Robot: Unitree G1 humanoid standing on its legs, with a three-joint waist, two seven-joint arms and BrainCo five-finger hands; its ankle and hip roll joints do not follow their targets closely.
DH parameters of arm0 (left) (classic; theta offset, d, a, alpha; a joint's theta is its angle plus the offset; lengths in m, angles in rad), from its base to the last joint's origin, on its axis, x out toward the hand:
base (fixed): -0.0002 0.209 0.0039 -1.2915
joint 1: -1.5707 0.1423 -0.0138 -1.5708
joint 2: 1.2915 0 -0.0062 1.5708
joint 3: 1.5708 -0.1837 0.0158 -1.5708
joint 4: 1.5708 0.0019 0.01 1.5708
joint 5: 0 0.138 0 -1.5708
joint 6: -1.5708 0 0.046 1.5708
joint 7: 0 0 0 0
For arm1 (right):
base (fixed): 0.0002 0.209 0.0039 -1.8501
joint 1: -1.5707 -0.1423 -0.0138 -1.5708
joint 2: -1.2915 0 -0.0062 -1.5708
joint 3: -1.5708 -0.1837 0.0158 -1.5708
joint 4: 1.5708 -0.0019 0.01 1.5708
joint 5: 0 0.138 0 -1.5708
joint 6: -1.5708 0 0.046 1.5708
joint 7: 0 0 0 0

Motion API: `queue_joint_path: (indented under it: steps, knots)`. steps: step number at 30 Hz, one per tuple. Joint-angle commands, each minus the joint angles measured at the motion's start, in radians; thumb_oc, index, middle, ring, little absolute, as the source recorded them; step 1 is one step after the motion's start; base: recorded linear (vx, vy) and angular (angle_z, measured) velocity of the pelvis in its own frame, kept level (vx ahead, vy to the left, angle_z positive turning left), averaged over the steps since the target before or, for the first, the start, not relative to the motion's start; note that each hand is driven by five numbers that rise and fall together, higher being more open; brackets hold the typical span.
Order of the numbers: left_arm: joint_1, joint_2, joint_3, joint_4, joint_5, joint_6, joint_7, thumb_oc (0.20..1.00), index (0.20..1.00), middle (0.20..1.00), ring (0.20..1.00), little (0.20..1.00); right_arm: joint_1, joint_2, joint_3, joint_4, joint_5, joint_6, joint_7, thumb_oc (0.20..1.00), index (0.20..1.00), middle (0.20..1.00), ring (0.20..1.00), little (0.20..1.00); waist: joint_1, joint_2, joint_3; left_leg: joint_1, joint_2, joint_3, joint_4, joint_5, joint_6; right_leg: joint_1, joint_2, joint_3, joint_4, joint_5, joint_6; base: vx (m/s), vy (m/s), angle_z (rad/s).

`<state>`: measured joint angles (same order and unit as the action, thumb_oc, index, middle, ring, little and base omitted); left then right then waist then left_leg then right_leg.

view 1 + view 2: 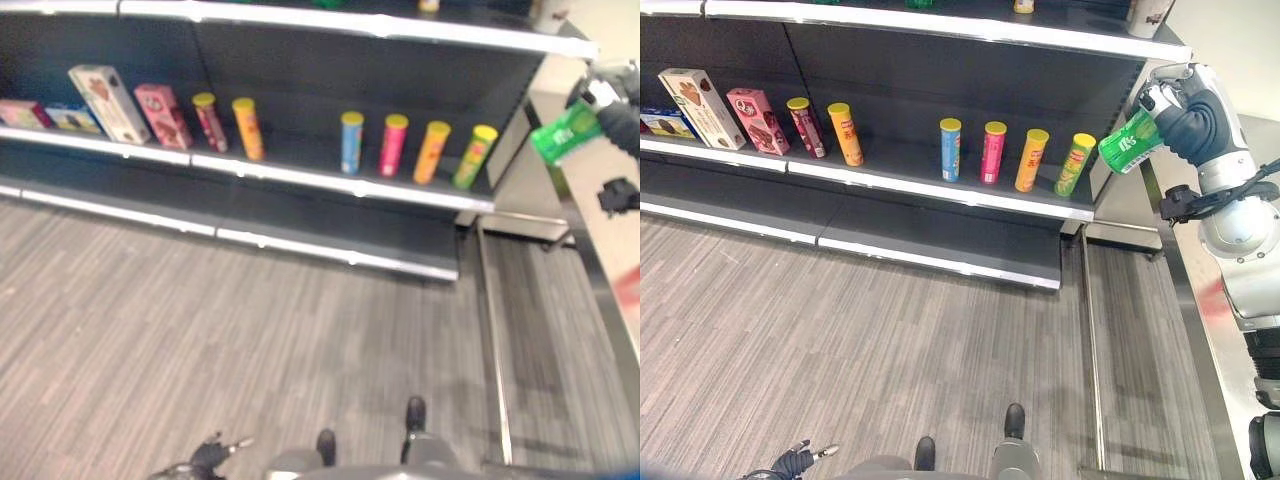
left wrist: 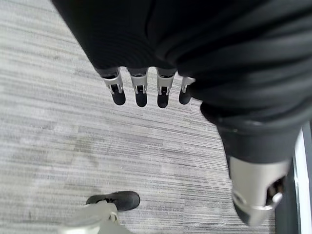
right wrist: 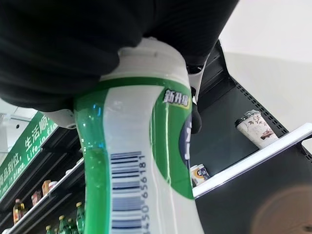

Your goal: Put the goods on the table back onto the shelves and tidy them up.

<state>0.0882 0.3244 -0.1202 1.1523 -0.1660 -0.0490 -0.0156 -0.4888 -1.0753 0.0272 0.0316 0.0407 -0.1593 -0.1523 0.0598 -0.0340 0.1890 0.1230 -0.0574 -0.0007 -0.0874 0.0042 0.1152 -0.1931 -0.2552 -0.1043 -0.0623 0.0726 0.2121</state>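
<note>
You see the right hand [image 1: 1185, 112] mostly under its dark cover; its fingers are largely hidden behind the green bottle [image 1: 1132, 143]. The bottle's base runs off the edge of the right wrist view. The top shelf's cup [image 1: 1148, 12] is cut off, and the far-left boxes [image 1: 662, 123] are too small to tell.

green bottle [image 3: 136, 161]: glossy plastic | shelves [image 1: 940, 190]: matt dark metal

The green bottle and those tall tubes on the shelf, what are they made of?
The green bottle in the right robot hand looks like clear green plastic under a glossy printed label; light shows through it. The tubes look like printed cardboard with yellow plastic lids, though that's uncertain.
</note>
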Motion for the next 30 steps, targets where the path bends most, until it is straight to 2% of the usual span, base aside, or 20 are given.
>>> queue_joint_path:
  steps: [1, 2, 4, 6, 7, 10, 11, 12, 13, 15, 16, 18, 19, 22, 23, 24, 25, 26, 28, 30]
  knots:
    - [0.002, 0.035, -0.013, -0.037, 0.048, -0.018, -0.002, 1.000, 1.000, 1.000, 1.000, 1.000, -0.053, -0.034, -0.063, 0.006, -0.001, -0.002, -0.049, 0.200, 0.200, 0.200, 0.200, 0.200, 0.020, 0.027, -0.019, 0.060, 0.022, -0.089, 0.000, -0.119, -0.125, -0.063, -0.023, -0.046, -0.021, 0.143, 0.018, 0.21, -0.005, 0.04]
    - [0.003, 0.035, -0.013, -0.037, 0.048, -0.018, -0.002, 1.000, 1.000, 1.000, 1.000, 1.000, -0.052, -0.034, -0.064, 0.005, -0.001, -0.001, -0.049, 0.200, 0.200, 0.200, 0.200, 0.200, 0.018, 0.028, -0.018, 0.062, 0.023, -0.091, 0.000, -0.120, -0.125, -0.060, -0.023, -0.048, -0.022, 0.143, 0.018, 0.39, -0.022, 0.12]
    - [-0.010, 0.032, -0.025, -0.037, 0.062, -0.019, -0.005, 1.000, 1.000, 1.000, 1.000, 1.000, -0.025, -0.076, -0.111, -0.003, -0.011, 0.006, -0.054, 0.200, 0.200, 0.200, 0.200, 0.200, -0.003, -0.005, -0.038, 0.114, -0.015, -0.144, 0.000, -0.182, -0.131, -0.041, -0.017, -0.021, -0.025, 0.174, 0.026, 0.48, -0.065, 0.41]
    - [-0.015, 0.031, -0.037, -0.029, 0.077, -0.016, -0.009, 1.000, 1.000, 1.000, 1.000, 1.000, 0.003, -0.100, -0.147, -0.007, -0.014, 0.011, -0.050, 0.200, 0.200, 0.200, 0.200, 0.200, -0.020, -0.021, -0.065, 0.135, -0.021, -0.184, 0.000, -0.205, -0.134, -0.017, -0.013, -0.013, -0.025, 0.214, 0.035, 0.43, -0.144, 1.07]
    - [-0.013, 0.028, -0.038, -0.023, 0.078, -0.011, -0.009, 1.000, 1.000, 1.000, 1.000, 1.000, 0.015, -0.109, -0.163, -0.008, -0.013, 0.012, -0.049, 0.200, 0.200, 0.200, 0.200, 0.200, -0.032, -0.024, -0.081, 0.148, -0.015, -0.201, 0.000, -0.214, -0.138, -0.007, 0.000, 0.000, -0.025, 0.228, 0.033, 0.47, -0.172, 1.05]
    - [-0.008, 0.024, -0.048, -0.021, 0.079, -0.008, -0.013, 1.000, 1.000, 1.000, 1.000, 1.000, 0.025, -0.132, -0.184, -0.009, 0.002, 0.005, -0.040, 0.200, 0.200, 0.200, 0.200, 0.200, -0.051, -0.017, -0.113, 0.200, 0.035, -0.211, 0.005, -0.213, -0.169, 0.029, 0.058, -0.014, -0.025, 0.197, 0.006, 0.47, -0.197, 0.62]
    - [-0.008, 0.022, -0.051, -0.017, 0.080, -0.006, -0.015, 1.000, 1.000, 1.000, 1.000, 1.000, 0.015, -0.141, -0.178, -0.008, 0.011, 0.004, -0.036, 0.200, 0.200, 0.200, 0.200, 0.200, -0.054, -0.013, -0.119, 0.193, 0.047, -0.210, 0.047, -0.207, -0.182, 0.043, 0.074, -0.021, -0.025, 0.175, -0.002, 0.44, -0.225, 0.30]
    - [-0.006, 0.019, -0.043, -0.018, 0.061, -0.005, -0.013, 1.000, 1.000, 1.000, 1.000, 1.000, -0.009, -0.145, -0.163, -0.016, 0.038, -0.005, -0.026, 0.200, 0.200, 0.200, 0.200, 0.200, -0.052, -0.008, -0.121, 0.144, 0.051, -0.204, 0.186, -0.160, -0.218, 0.079, 0.099, -0.032, -0.025, 0.125, -0.026, 0.29, -0.141, 0.08]
    - [-0.006, 0.019, -0.042, -0.017, 0.061, -0.005, -0.013, 1.000, 1.000, 1.000, 1.000, 1.000, -0.012, -0.145, -0.160, -0.015, 0.038, -0.005, -0.026, 0.200, 0.200, 0.200, 0.200, 0.200, -0.054, -0.006, -0.124, 0.141, 0.054, -0.205, 0.191, -0.166, -0.217, 0.079, 0.102, -0.034, -0.025, 0.120, -0.025, 0.37, -0.187, -0.05]
    - [-0.006, 0.014, -0.033, -0.037, 0.031, -0.003, -0.015, 1.000, 1.000, 1.000, 1.000, 1.000, -0.063, -0.150, -0.137, -0.032, 0.073, -0.018, -0.021, 0.200, 0.200, 0.200, 0.200, 0.200, -0.024, -0.014, -0.092, -0.005, 0.019, -0.190, 0.517, -0.041, -0.302, 0.151, 0.121, -0.038, -0.025, 0.066, -0.059, 0.25, -0.157, -0.08]
    - [-0.006, 0.014, -0.033, -0.041, 0.028, -0.001, -0.014, 1.000, 1.000, 1.000, 1.000, 1.000, -0.081, -0.152, -0.129, -0.038, 0.085, -0.019, -0.018, 0.200, 0.200, 0.200, 0.200, 0.200, -0.018, -0.028, -0.081, -0.060, -0.002, -0.173, 0.594, -0.003, -0.316, 0.164, 0.113, -0.040, -0.025, 0.055, -0.068, 0.06, -0.081, -0.06]
    - [-0.011, 0.017, -0.032, -0.040, 0.027, 0.001, -0.008, 1.000, 1.000, 1.000, 1.000, 1.000, -0.102, -0.149, -0.113, -0.034, 0.089, -0.020, -0.022, 0.200, 0.200, 0.200, 0.200, 0.200, -0.010, -0.037, -0.068, -0.121, -0.006, -0.142, 0.677, -0.008, -0.311, 0.174, 0.110, -0.040, -0.025, 0.048, -0.076, 0.05, -0.093, -0.02]
    - [-0.009, 0.020, -0.033, -0.044, 0.019, 0.000, -0.011, 1.000, 1.000, 1.000, 1.000, 1.000, -0.131, -0.157, -0.083, -0.037, 0.094, -0.017, -0.015, 0.200, 0.200, 0.200, 0.200, 0.200, 0.003, -0.044, -0.054, -0.168, -0.004, -0.121, 0.685, -0.031, -0.293, 0.187, 0.112, -0.034, -0.025, 0.040, -0.083, 0.15, -0.140, -0.06]
    - [0.006, 0.025, -0.035, -0.039, 0.013, -0.004, -0.025, 1.000, 1.000, 1.000, 1.000, 1.000, -0.204, -0.171, -0.008, -0.045, 0.106, -0.020, 0.002, 0.200, 0.200, 0.200, 0.200, 0.200, 0.037, -0.050, -0.043, -0.230, -0.033, -0.117, 0.531, -0.113, -0.227, 0.207, 0.132, -0.011, -0.025, 0.022, -0.087, 0.19, -0.078, -0.07]
    - [0.012, 0.030, -0.032, -0.032, 0.014, -0.008, -0.026, 1.000, 1.000, 1.000, 1.000, 1.000, -0.231, -0.176, 0.018, -0.042, 0.110, -0.028, 0.006, 0.200, 0.200, 0.200, 0.200, 0.200, 0.049, -0.050, -0.038, -0.249, -0.029, -0.124, 0.442, -0.117, -0.215, 0.213, 0.142, 0.004, -0.025, 0.012, -0.086, 0.15, -0.029, -0.12]
    - [0.013, 0.028, -0.030, -0.031, 0.014, -0.008, -0.026, 1.000, 1.000, 1.000, 1.000, 1.000, -0.241, -0.176, 0.028, -0.038, 0.111, -0.029, 0.005, 0.200, 0.200, 0.200, 0.200, 0.200, 0.050, -0.050, -0.038, -0.239, -0.028, -0.121, 0.429, -0.115, -0.215, 0.215, 0.142, 0.008, -0.025, 0.009, -0.087, 0.19, -0.005, -0.18]
    - [0.017, 0.034, -0.032, -0.018, 0.017, -0.010, -0.023, 1.000, 1.000, 1.000, 1.000, 1.000, -0.276, -0.180, 0.075, -0.014, 0.106, -0.032, 0.006, 0.200, 0.200, 0.200, 0.200, 0.200, 0.067, -0.034, -0.037, -0.245, 0.004, -0.153, 0.246, -0.052, -0.202, 0.227, 0.174, 0.024, -0.025, -0.007, -0.093, 0.14, -0.010, -0.11]
    - [0.018, 0.032, -0.031, -0.018, 0.017, -0.011, -0.023, 1.000, 1.000, 1.000, 1.000, 1.000, -0.284, -0.180, 0.083, -0.010, 0.106, -0.033, 0.005, 0.200, 0.200, 0.200, 0.200, 0.200, 0.067, -0.033, -0.037, -0.233, 0.006, -0.153, 0.225, -0.043, -0.204, 0.229, 0.175, 0.025, -0.025, -0.007, -0.094, 0.19, -0.009, -0.17]
    - [0.015, 0.046, -0.035, -0.012, 0.011, -0.016, -0.020, 1.000, 1.000, 1.000, 1.000, 1.000, -0.358, -0.197, 0.152, 0.029, 0.107, -0.037, -0.007, 0.200, 0.200, 0.200, 0.200, 0.200, 0.089, -0.022, -0.027, -0.273, 0.056, -0.171, 0.030, 0.043, -0.205, 0.251, 0.210, 0.034, -0.025, -0.051, -0.105, 0.20, -0.006, -0.39]
    - [0.014, 0.048, -0.035, -0.007, 0.010, -0.019, -0.018, 1.000, 1.000, 1.000, 1.000, 1.000, -0.390, -0.196, 0.184, 0.045, 0.110, -0.039, -0.011, 0.200, 0.200, 0.200, 0.200, 0.200, 0.096, -0.022, -0.023, -0.308, 0.060, -0.164, 0.006, 0.059, -0.215, 0.259, 0.217, 0.040, -0.025, -0.067, -0.109, 0.15, 0.005, -0.48]
